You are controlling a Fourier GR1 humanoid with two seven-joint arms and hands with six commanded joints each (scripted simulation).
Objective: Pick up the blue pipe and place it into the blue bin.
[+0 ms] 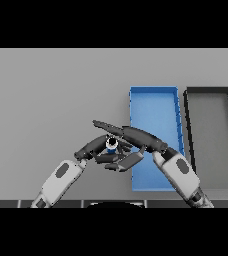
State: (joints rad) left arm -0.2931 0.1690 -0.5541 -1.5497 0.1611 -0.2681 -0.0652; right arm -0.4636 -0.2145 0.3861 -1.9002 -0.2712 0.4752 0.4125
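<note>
Left hand point(93, 147): reaches in from lower left; fingers curled toward the blue pipe, appear to close on it from the left.
Blue pipe point(111, 144): small, blue with a pale end, upright between the two hands, just left of the blue bin; whether it rests on the table cannot be told.
Right hand point(136, 136): fingers straight, stretched leftward above the pipe, thumb spread below.
Blue bin point(153, 90): long tray, its lower part crossed by the right forearm.
Black bin point(209, 90): just right of blue bin.
Table point(51, 95): grey.
</note>
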